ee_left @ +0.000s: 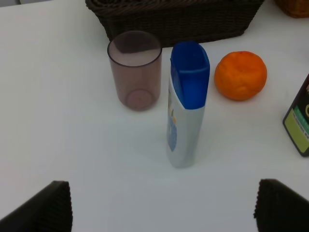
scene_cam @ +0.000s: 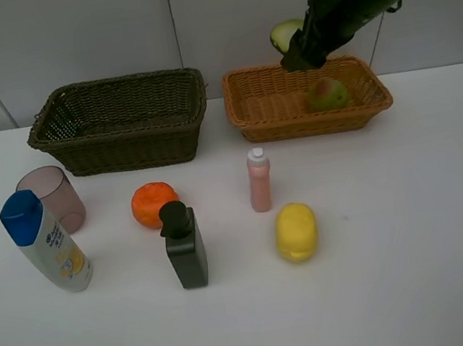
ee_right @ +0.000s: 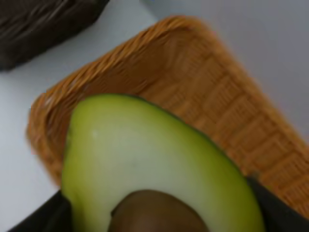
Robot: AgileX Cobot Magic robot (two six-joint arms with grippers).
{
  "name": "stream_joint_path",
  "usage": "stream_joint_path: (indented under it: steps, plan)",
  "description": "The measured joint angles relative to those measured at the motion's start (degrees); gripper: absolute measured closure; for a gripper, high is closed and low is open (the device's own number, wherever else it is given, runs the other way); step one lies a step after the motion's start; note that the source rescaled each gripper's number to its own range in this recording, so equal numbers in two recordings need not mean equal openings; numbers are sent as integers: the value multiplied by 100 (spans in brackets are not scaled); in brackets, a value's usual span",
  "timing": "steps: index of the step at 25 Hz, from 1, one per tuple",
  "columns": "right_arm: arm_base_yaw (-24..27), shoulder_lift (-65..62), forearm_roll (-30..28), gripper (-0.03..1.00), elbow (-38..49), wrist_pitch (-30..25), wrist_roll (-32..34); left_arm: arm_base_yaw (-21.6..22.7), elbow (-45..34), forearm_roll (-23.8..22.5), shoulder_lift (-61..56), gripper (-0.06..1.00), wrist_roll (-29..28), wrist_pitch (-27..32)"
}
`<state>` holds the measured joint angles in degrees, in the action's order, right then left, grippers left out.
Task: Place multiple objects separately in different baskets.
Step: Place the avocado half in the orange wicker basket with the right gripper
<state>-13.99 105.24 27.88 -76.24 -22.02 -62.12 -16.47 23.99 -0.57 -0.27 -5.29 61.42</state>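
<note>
Clamping the halved avocado (ee_right: 159,154) between its fingers, the right gripper (scene_cam: 298,48) hangs above the light basket (scene_cam: 248,112). The fruit's long axis runs roughly crosswise to the line between the fingers, and its pale cut face and brown pit are turned toward the wrist. A pear (scene_cam: 327,93) lies in the basket just below the gripper. The left gripper (ee_left: 161,198) has its fingers wide apart, and the blue-capped white bottle (ee_left: 186,121) stands upright just ahead of it.

Right jaws hold a pale green halved avocado (scene_cam: 284,35) above the shallow orange-tan wicker basket (scene_cam: 257,111); a green-red pear (scene_cam: 327,93) lies inside
</note>
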Motion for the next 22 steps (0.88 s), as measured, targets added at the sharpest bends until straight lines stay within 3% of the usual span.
stream_joint_path:
  steps: [12, 22]
  plan:
    - [0, 898, 911, 51, 0, 1646, 0, 0, 0, 0, 0, -5, 0, 5]
    - [0, 1353, 1169, 51, -67, 2030, 0, 0, 0, 0, 0, -5, 0, 5]
